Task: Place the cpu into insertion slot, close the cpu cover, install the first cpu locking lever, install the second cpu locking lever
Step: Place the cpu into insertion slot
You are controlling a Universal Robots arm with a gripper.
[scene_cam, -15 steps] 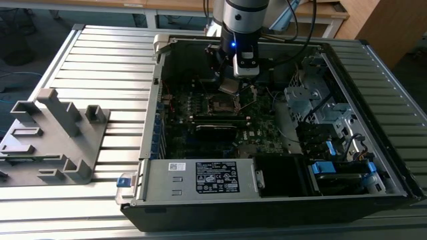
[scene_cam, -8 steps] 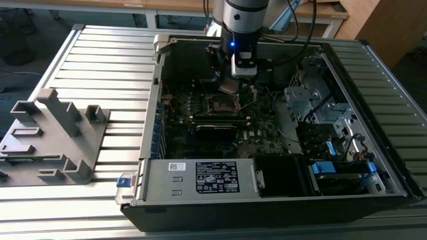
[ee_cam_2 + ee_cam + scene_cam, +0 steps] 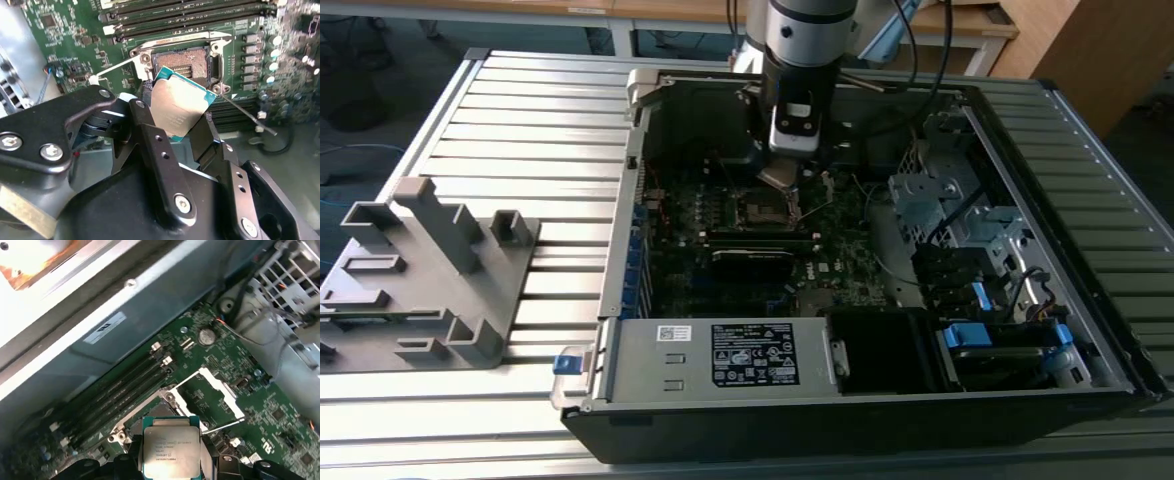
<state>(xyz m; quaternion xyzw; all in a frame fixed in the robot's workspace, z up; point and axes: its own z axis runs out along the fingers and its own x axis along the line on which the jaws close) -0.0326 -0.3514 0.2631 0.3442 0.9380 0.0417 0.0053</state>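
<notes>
Clearly, the cpu [image 3: 182, 107] sits between the two black fingers [image 3: 150, 135] of the gripper [image 3: 177, 122]. They are pressed on two opposite edges of the chip, so the gripper is narrow and holds it. The chip sticks out past the fingertips and is tilted in the second wrist view. In the first wrist view the cpu [image 3: 171, 450] appears with its grey metal top between the same fingers.

Just beyond the fingertips lies the insertion slot [image 3: 187, 62] — a dark open square on the green motherboard [image 3: 65, 30]. The far corner of the chip overlaps the edge of the slot, but I cannot tell if it touches it.

Beside the slot, the cpu cover [image 3: 222, 392] stands raised on its hinge, not closed. A thin locking lever [image 3: 245, 114] points away from the slot, near one finger, and it is not latched. Another thin lever [image 3: 115, 67] stands off at the other side.

In the exterior view the gripper [image 3: 781, 178] hangs inside the open computer case [image 3: 630, 130], close above the slot [image 3: 762, 210] — the case lies on a slatted table [image 3: 520, 120].
</notes>
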